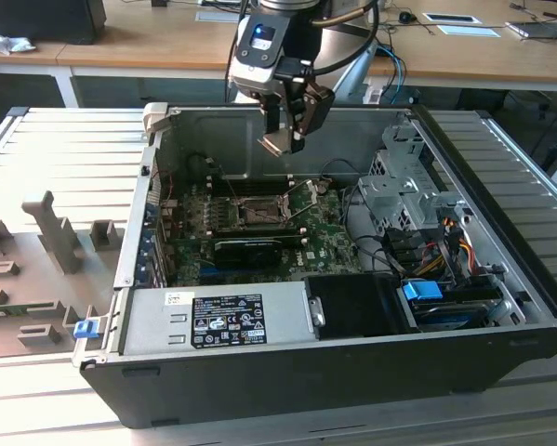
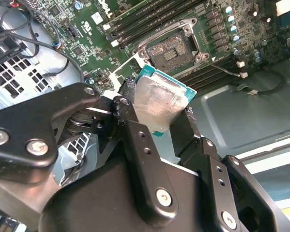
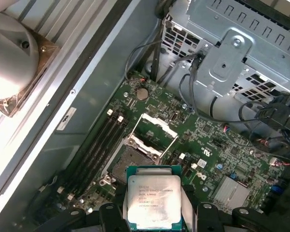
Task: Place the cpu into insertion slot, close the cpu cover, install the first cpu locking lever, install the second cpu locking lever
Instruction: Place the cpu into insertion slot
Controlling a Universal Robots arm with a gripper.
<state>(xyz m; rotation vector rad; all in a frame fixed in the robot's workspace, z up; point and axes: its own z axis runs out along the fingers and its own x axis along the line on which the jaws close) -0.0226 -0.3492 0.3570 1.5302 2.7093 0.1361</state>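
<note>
My gripper [image 1: 285, 139] hangs above the open computer case, shut on the cpu [image 1: 276, 145]. In both wrist views the silver-faced cpu [image 2: 159, 99] [image 3: 153, 195] sits between the black fingers [image 2: 130, 116], tilted and well above the board. The insertion slot [image 3: 130, 162] [image 2: 171, 50] [image 1: 259, 212] is a dark square socket on the green motherboard [image 1: 315, 232], lying bare below and slightly ahead of the chip. The cpu cover [image 3: 152, 133] stands swung up at the socket's right edge in the exterior view. Thin wire locking levers [image 3: 170, 145] are raised beside it.
Memory slots [image 3: 99, 145] run beside the socket. A metal drive cage [image 1: 404, 190] with cables [image 1: 436, 242] fills the case's side on the exterior view's right. A power supply [image 1: 218, 316] lies along the front. Grey fixtures [image 1: 55, 237] stand on the table at the exterior view's left.
</note>
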